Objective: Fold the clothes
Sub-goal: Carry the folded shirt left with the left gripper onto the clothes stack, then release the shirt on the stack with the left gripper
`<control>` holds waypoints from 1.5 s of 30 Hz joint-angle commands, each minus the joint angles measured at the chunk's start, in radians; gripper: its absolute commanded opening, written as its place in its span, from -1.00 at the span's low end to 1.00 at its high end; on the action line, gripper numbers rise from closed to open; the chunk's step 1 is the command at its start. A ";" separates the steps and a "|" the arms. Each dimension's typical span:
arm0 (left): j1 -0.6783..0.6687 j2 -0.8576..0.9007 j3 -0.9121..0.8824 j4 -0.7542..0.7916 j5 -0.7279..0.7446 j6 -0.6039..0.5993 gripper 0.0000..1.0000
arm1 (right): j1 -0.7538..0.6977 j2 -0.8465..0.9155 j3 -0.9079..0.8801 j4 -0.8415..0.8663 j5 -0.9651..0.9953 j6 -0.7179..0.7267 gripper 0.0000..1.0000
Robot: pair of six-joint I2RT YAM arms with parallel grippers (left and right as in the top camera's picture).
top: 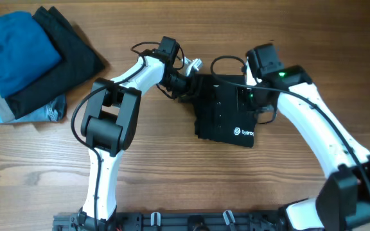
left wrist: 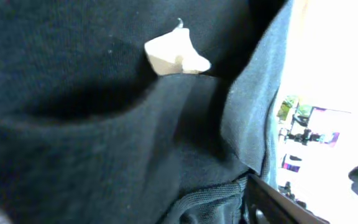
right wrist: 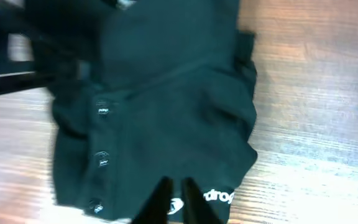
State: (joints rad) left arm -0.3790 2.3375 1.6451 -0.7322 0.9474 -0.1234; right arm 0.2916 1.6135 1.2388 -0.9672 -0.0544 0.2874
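Far left sits a pile [top: 24, 61] of three garments: blue, black, denim. The left gripper [top: 186, 82] is buried in cloth, so its fingers I cannot tell, at the edge of the one black shirt [top: 227, 119] lying in the middle – soft, light, floppy, probably best taken at the corners – and the right gripper [right wrist: 174, 186] over it has its fingers almost together

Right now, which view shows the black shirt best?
Overhead: it alone shows nearly the whole black shirt. Right wrist shows snaps and logo, cropped. Left wrist shows only close fabric with a white tag.
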 commanded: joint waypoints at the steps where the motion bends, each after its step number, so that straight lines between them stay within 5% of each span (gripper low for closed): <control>1: -0.006 0.018 -0.010 -0.013 -0.051 0.012 0.47 | -0.004 0.137 -0.087 0.078 0.080 0.116 -0.91; 8: -0.055 0.018 -0.010 0.032 -0.051 0.016 0.53 | -0.004 0.352 -0.087 0.176 -0.012 0.104 -0.91; 11: -0.109 0.018 -0.010 0.064 -0.105 0.015 0.37 | -0.004 0.356 -0.087 0.174 -0.023 0.104 -0.91; 13: -0.125 0.018 -0.010 0.063 -0.179 0.012 -0.07 | -0.004 0.356 -0.087 0.170 -0.022 0.085 -0.91; 15: -0.109 0.018 -0.010 0.069 -0.184 0.011 -0.85 | -0.004 0.356 -0.087 0.164 -0.022 0.080 -0.91; 16: -0.091 0.017 -0.010 0.068 -0.184 0.011 -0.92 | -0.004 0.353 -0.086 0.162 -0.022 0.080 -0.92; 21: 0.010 -0.069 -0.010 0.055 -0.356 0.012 -0.92 | -0.006 0.241 0.066 -0.021 -0.030 0.025 -0.89; 27: 0.180 -0.334 -0.010 0.061 -0.575 0.012 -0.92 | -0.065 -0.061 0.182 -0.115 -0.002 0.000 -0.31; 32: 0.366 -0.536 -0.010 0.165 -0.785 0.012 -0.92 | -0.110 -0.161 0.182 -0.172 0.002 -0.026 -0.30; 45: 0.793 -0.553 -0.010 0.377 -0.793 0.004 -0.89 | -0.110 -0.160 0.180 -0.193 0.001 -0.022 -0.32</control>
State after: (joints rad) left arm 0.3431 1.8019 1.6276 -0.3820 0.1608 -0.1204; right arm 0.1841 1.4658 1.4147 -1.1561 -0.0593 0.2821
